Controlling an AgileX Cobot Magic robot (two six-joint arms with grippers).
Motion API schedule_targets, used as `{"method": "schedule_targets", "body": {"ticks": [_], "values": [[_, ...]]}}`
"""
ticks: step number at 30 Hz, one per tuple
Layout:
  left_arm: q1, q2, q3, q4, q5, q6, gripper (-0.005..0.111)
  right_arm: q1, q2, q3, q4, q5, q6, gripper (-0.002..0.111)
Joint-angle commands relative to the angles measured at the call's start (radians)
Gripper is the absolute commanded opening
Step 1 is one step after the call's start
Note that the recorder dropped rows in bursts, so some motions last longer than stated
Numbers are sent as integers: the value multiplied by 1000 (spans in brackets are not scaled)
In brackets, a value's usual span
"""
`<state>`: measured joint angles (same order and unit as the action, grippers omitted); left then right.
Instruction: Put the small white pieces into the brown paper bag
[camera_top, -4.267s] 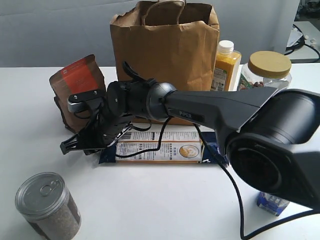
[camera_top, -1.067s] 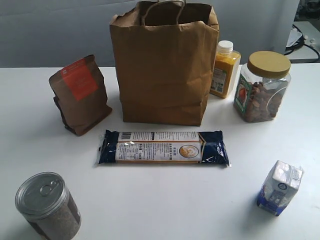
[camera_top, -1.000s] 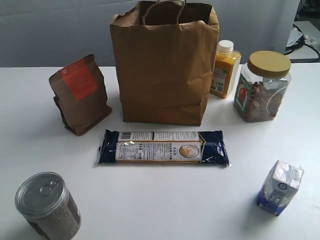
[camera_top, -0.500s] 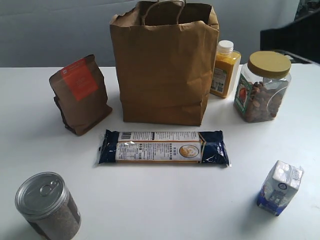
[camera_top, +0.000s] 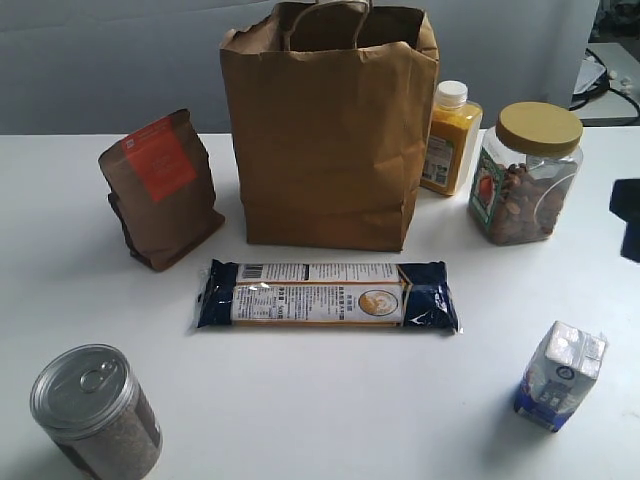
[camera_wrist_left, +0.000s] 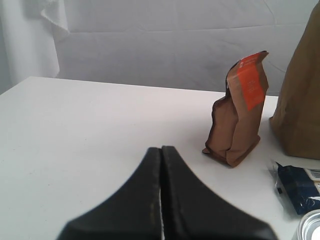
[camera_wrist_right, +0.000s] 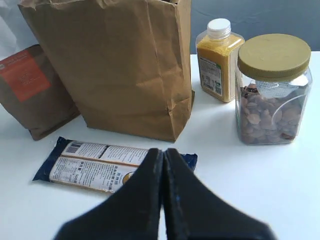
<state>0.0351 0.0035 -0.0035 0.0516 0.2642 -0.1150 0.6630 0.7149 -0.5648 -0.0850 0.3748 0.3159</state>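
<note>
The tall brown paper bag (camera_top: 328, 125) stands upright at the back middle of the white table, its mouth open; it also shows as the brown paper bag (camera_wrist_right: 112, 62) in the right wrist view and as a strip of brown paper bag (camera_wrist_left: 301, 100) in the left wrist view. No small white pieces show in any view. My left gripper (camera_wrist_left: 161, 150) is shut with nothing in it, well above bare table left of the pouch. My right gripper (camera_wrist_right: 163, 151) is shut and empty, above the table in front of the bag. A dark part of the right arm (camera_top: 628, 215) shows at the exterior view's right edge.
A brown pouch with an orange label (camera_top: 158, 188) stands left of the bag. A long blue and white packet (camera_top: 325, 295) lies in front of it. A tin can (camera_top: 92, 408) stands front left, a yellow bottle (camera_top: 449, 138) and nut jar (camera_top: 525, 172) right, a blue carton (camera_top: 560, 374) front right.
The right arm, which reached across to the pouch 4.3 s ago, has drawn back out of the scene. A dark part of it has dropped from the upper right corner to the right edge.
</note>
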Motion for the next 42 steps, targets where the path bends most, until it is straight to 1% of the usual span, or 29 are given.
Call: {"method": "schedule_targets", "body": {"ticks": [1,10,14,18,23,26,38,42], "values": [[-5,-3,4,-8,-2,-5,0,-74,-106,111,74,-76,-21,0],[-5,-3,4,-8,-2,-5,0,-280,-355,306,133,-165,-77,0],[-5,-3,4,-8,-2,-5,0,-332,-477,409,188,-215,-195,0],[-5,-3,4,-8,-2,-5,0,-340,-601,482,228,-236,-284,0],[-5,-3,4,-8,-2,-5,0,-340,-707,555,232,-234,-368,0],[-5,-3,4,-8,-2,-5,0,-340,-715,565,260,-220,-414,0],[-5,-3,4,-8,-2,-5,0,-340,-715,565,262,-216,-426,0],[-5,-3,4,-8,-2,-5,0,-340,-715,565,304,-214,-474,0]]}}
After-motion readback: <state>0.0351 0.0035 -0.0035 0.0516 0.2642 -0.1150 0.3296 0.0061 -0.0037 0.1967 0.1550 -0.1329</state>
